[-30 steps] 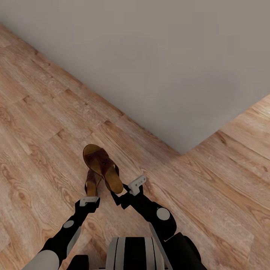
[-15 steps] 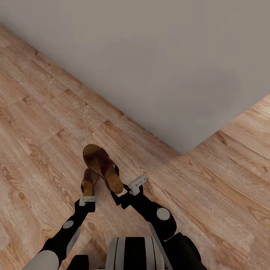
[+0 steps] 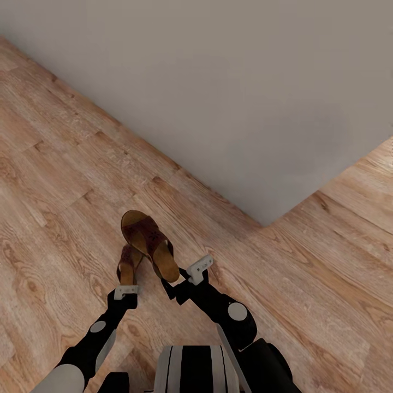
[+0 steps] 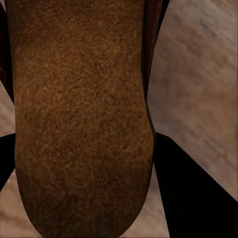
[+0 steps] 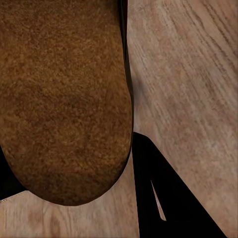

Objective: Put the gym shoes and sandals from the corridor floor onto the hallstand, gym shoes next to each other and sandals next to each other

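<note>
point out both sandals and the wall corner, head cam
left-hand sandal [image 3: 127, 266]: head view, on its tan footbed, ahead of the left gripper.
right-hand sandal [image 3: 152, 243]: head view, on its dark crossed strap.
wall corner [image 3: 266, 222]: head view, at the grey wall's foot, where it meets the floor.

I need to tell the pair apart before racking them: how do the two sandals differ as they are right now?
The sandal at the right claw lies uppermost, its crossed strap and footbed fully in sight; the sandal at the left claw sits partly under it, showing mostly its heel end. The upper one reaches farther from the robot. Both are brown with tan footbeds, each held between claw fingers.
</note>
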